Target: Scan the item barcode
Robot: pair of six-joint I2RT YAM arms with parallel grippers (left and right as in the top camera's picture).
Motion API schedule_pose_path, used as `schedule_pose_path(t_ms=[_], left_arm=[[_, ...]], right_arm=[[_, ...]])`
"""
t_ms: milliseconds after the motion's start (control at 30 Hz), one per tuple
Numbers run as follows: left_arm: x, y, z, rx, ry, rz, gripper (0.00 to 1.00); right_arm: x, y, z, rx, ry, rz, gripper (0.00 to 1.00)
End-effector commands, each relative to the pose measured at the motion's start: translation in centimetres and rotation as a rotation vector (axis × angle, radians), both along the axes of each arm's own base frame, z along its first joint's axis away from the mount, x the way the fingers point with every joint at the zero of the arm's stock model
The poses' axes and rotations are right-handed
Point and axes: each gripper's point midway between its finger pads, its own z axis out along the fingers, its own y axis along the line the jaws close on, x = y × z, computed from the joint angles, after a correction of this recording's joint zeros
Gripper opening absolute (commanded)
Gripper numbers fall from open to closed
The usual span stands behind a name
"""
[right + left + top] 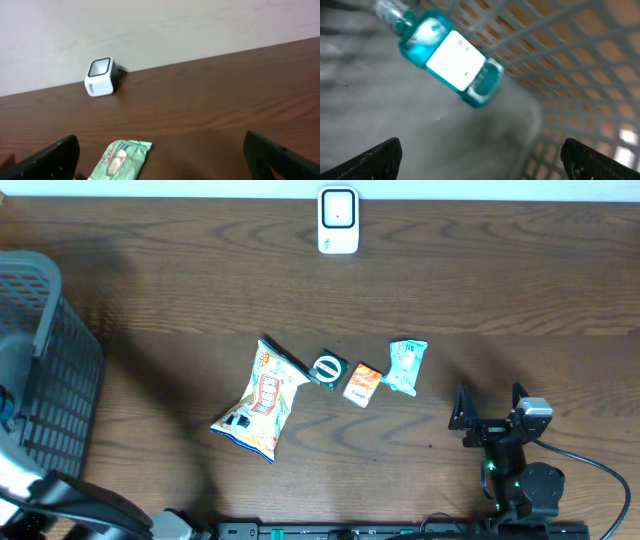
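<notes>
Woodgrain table (pixel 225 100), white scanner (pixel 100 77), pale wall (pixel 200 25)

Soft, even light falls on the dark counter (pixel 150 310) from above. A broad, faint shadow spreads from the basket (pixel 60 370) at its left edge. The left wrist view is heavily blurred, the label on the bottle (pixel 451 61) washed white. The right wrist view is clearer, the wall (pixel 200 25) bright, the scanner (pixel 101 76) casting a small shadow.
</notes>
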Motion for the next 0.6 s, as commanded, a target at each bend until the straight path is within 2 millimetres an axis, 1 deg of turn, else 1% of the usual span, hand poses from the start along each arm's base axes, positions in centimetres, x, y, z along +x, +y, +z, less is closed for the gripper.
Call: schedule_pose_path(t_ms=[0, 33, 67, 100, 167, 200, 267, 333, 400, 433, 467, 500, 567], left_arm=[[-1.5, 1.5, -3.0, -0.095, -0.059, 0.207, 0.99], [-2.0, 1.8, -4.2, -0.127, -0.073, 0.275, 0.99], [-2.2, 2.0, -4.9, -0.142, -0.074, 0.301, 0.99], [-2.3, 2.6, -6.2, -0.160, -0.061, 0.315, 0.99], [-2.4, 3.0, -8.0, -0.183, -0.039, 0.320, 0.99], [-1.6, 3.9, -8.7, -0.154, 0.005, 0.204, 1.00], [0.7, 5.6, -8.0, -0.036, 0.085, -0.110, 1.00], [2.6, 7.1, -6.3, 0.112, 0.162, -0.347, 1.00], [2.9, 7.8, -5.4, 0.182, 0.216, -0.419, 1.00], [2.0, 8.9, -4.8, 0.237, 0.307, -0.427, 0.84], [1.3, 9.3, -4.6, 0.253, 0.362, -0.410, 0.63], [0.7, 9.7, -4.5, 0.265, 0.401, -0.400, 0.52], [-0.1, 10.1, -4.7, 0.272, 0.474, -0.402, 0.39]], right_arm=[[0.0, 0.2, -0.1, -0.002, 0.002, 0.012, 0.99], [0.0, 0.2, -0.1, -0.002, 0.002, 0.012, 0.99], [0.0, 0.2, -0.1, -0.002, 0.002, 0.012, 0.99], [0.0, 0.2, -0.1, -0.002, 0.002, 0.012, 0.99], [0.0, 0.2, -0.1, -0.002, 0.002, 0.012, 0.99], [0.0, 0.2, -0.1, -0.002, 0.002, 0.012, 0.99], [0.0, 0.2, -0.1, -0.002, 0.002, 0.012, 0.99], [0.0, 0.2, -0.1, -0.002, 0.002, 0.012, 0.99], [0.0, 0.2, -0.1, -0.002, 0.002, 0.012, 0.99], [0.0, 0.2, -0.1, -0.002, 0.002, 0.012, 0.99], [0.0, 0.2, -0.1, -0.002, 0.002, 0.012, 0.99], [0.0, 0.2, -0.1, -0.002, 0.002, 0.012, 0.99], [0.0, 0.2, -0.1, -0.002, 0.002, 0.012, 0.99]])
